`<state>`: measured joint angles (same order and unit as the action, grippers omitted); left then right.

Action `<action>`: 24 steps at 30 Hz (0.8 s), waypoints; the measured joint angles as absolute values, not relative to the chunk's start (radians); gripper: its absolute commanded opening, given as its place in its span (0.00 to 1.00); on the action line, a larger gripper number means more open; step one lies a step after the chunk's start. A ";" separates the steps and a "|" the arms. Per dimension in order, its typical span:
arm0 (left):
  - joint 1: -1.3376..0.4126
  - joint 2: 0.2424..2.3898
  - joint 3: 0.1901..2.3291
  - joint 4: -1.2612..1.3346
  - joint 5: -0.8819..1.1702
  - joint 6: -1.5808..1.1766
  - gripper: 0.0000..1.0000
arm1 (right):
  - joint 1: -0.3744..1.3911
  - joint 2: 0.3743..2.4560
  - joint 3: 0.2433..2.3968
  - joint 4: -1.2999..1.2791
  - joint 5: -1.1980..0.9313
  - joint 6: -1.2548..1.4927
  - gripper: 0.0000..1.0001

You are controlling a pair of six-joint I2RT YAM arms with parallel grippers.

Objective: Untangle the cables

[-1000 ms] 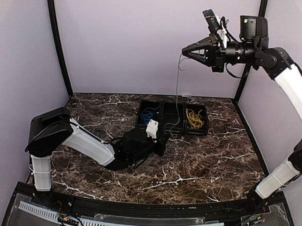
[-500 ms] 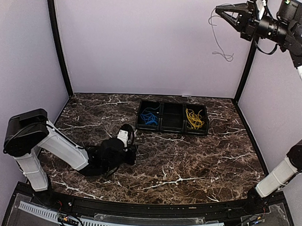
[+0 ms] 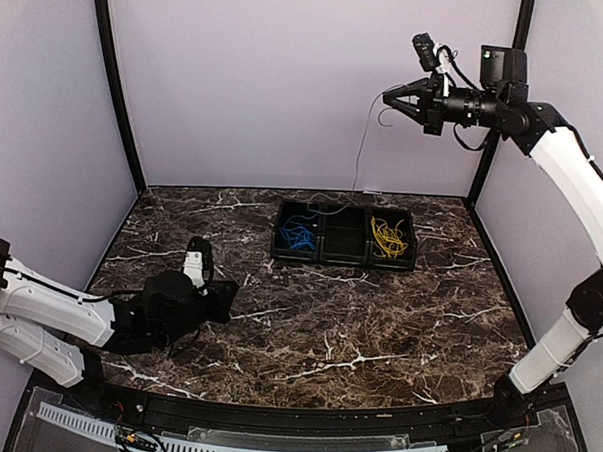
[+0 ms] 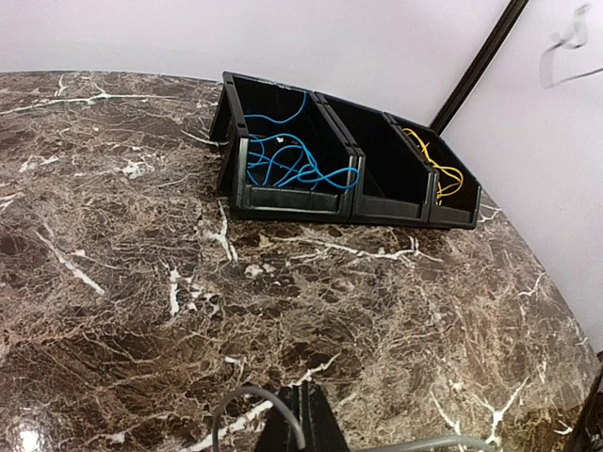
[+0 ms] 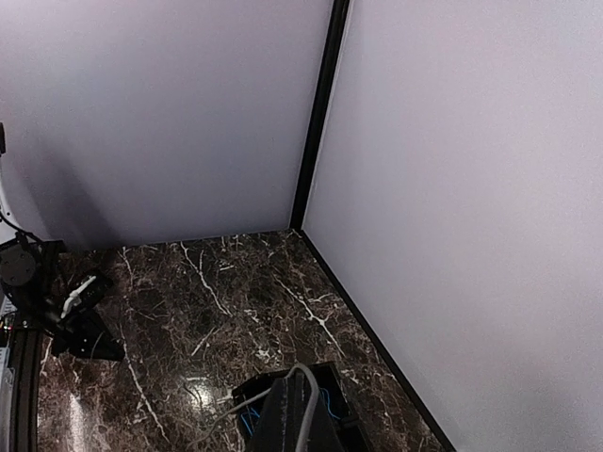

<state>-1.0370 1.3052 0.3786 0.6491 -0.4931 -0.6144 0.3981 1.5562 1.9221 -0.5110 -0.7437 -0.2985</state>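
Top external: right claw (image 3: 387,94) pinches a limp, featherlight grey cable (image 3: 358,153) dangling above the bins (image 3: 342,260); blue cables (image 3: 297,231) and yellow cables (image 3: 388,237) lie inside. Left claw (image 3: 221,295) is pressed together, holding a thin grey cable. Probably slippery: pinch firmly near an end.

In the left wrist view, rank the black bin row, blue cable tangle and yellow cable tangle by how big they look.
1. Black plastic three-compartment bin row.
2. Blue cable tangle.
3. Yellow cable tangle; farther from the camera and partly hidden, so their real ranking is unsure.
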 measured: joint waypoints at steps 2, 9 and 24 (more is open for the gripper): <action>-1.037 1.239 0.369 0.619 -0.495 -0.619 0.00 | 0.398 1.572 1.896 -0.493 -0.735 -0.302 0.00; -1.038 1.059 0.342 0.514 -0.519 -0.626 0.00 | 0.390 1.683 1.872 -0.439 -0.718 -0.305 0.00; -1.039 0.998 0.305 0.430 -0.556 -0.633 0.00 | 0.358 2.041 1.971 -0.494 -0.718 -0.310 0.00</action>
